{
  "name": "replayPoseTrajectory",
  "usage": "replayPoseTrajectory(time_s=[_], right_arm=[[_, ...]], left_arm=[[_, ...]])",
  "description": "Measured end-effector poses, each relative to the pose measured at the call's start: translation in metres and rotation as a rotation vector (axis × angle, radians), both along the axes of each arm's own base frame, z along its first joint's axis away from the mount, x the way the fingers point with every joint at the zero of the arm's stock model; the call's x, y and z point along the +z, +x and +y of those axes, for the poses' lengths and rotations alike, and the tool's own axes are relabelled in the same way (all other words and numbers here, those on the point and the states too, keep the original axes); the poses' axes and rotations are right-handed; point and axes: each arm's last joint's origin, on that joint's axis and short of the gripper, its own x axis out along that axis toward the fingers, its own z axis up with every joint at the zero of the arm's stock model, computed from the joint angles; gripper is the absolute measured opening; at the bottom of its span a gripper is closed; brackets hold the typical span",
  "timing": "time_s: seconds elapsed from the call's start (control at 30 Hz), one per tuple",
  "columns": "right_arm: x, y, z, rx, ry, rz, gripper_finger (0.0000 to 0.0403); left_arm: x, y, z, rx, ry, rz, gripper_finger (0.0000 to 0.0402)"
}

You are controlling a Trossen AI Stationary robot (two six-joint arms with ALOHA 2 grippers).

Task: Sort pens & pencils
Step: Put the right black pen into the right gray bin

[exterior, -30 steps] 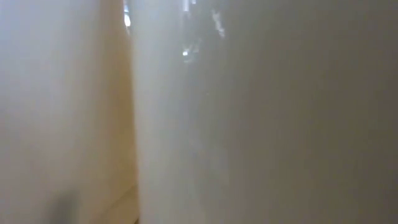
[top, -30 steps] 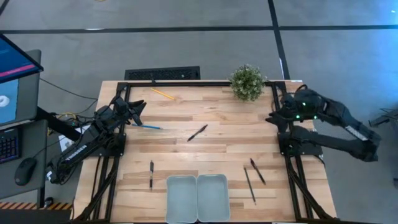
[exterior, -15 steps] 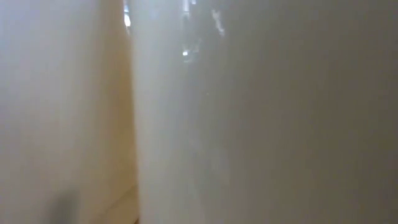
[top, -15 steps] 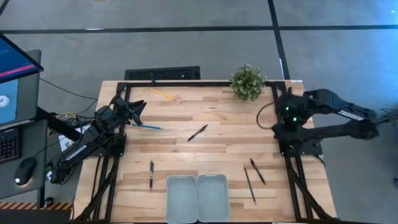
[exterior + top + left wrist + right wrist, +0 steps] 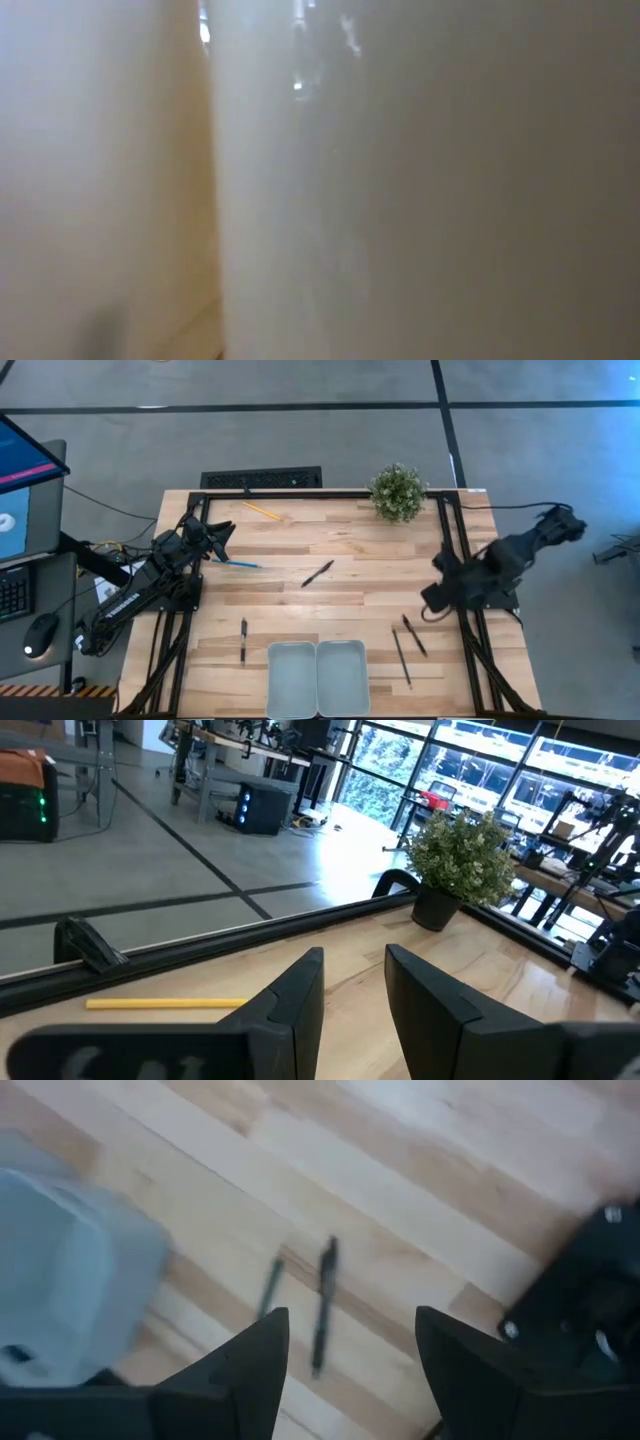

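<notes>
- High view: left gripper (image 5: pixel 222 532) sits at my table's (image 5: pixel 340 525) far left, by the light blue pencil (image 5: pixel 240 563); the yellow pencil (image 5: pixel 262 511) lies near the far edge, left of the potted plant (image 5: pixel 398 492). Right gripper (image 5: pixel 432 601) hangs over the right side, near a black pen and a dark pencil lying side by side. One more pen (image 5: pixel 317 573) lies mid-table, another (image 5: pixel 243 640) left of the two pale trays (image 5: pixel 318 677) at the near edge.
- Low view: I see only a pale blurred surface filling the picture.
- Left wrist view: fingers (image 5: pixel 300 995) stand slightly apart with nothing between them, yellow pencil (image 5: pixel 167 1003) and plant (image 5: pixel 462 860) beyond.
- Right wrist view: fingers (image 5: pixel 260 1355) spread wide and empty above the pen and pencil, one tray (image 5: pixel 70 1275) beside them.
</notes>
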Motion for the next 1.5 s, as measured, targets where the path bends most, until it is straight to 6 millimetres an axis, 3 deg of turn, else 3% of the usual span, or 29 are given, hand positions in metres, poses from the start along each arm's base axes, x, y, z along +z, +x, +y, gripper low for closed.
replayPoseTrajectory(time_s=[0.3,0.53,0.83,1.17,1.5], right_arm=[[-0.052,0.008,0.043,-0.172,-0.086,0.195,0.024],[-0.07,0.019,0.058,-0.29,-0.111,0.225,0.024],[-0.094,0.049,0.077,-0.139,-0.088,0.189,0.024],[-0.121,0.065,0.077,-0.068,-0.137,0.24,0.024],[-0.17,0.057,0.068,-0.083,-0.022,0.182,0.024]], left_arm=[[0.0,0.0,0.0,-0.001,-0.001,0.001,0.0098],[0.0,0.0,0.0,0.0,-0.001,0.001,0.0098],[0.0,0.0,0.0,0.001,-0.001,0.001,0.0098],[0.0,0.0,0.0,0.004,-0.03,-0.023,0.0098],[0.0,0.0,0.0,0.002,-0.031,-0.024,0.0098]])
